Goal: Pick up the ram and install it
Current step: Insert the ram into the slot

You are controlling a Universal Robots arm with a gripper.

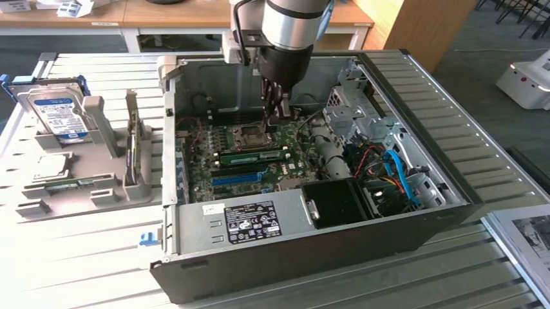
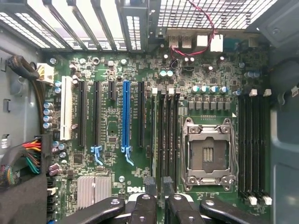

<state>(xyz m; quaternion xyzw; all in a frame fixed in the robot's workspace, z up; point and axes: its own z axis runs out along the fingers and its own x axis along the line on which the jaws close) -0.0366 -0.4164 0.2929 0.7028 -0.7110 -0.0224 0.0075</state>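
1. Closest to the exterior camera is the power supply (image 1: 249,222) at the front of the open computer case (image 1: 301,264), which lies on the tabletop (image 1: 86,257).
2. Deeper in the case, the ram (image 1: 254,155) stands in a slot of the motherboard (image 1: 206,138), just beside the CPU socket (image 1: 249,135).
3. The tool (image 1: 277,109) hangs above the socket, apart from the ram.
4. At the exterior view's left, a grey holder (image 1: 103,187) carries a hard drive (image 1: 56,112).
5. Nearest the wrist camera, the black fingertips (image 2: 149,185) of the tool (image 2: 158,186) stand a little apart, with nothing between them.
6. They are over the memory slots (image 2: 166,135), between the blue slot (image 2: 125,116) and the CPU socket (image 2: 208,156).
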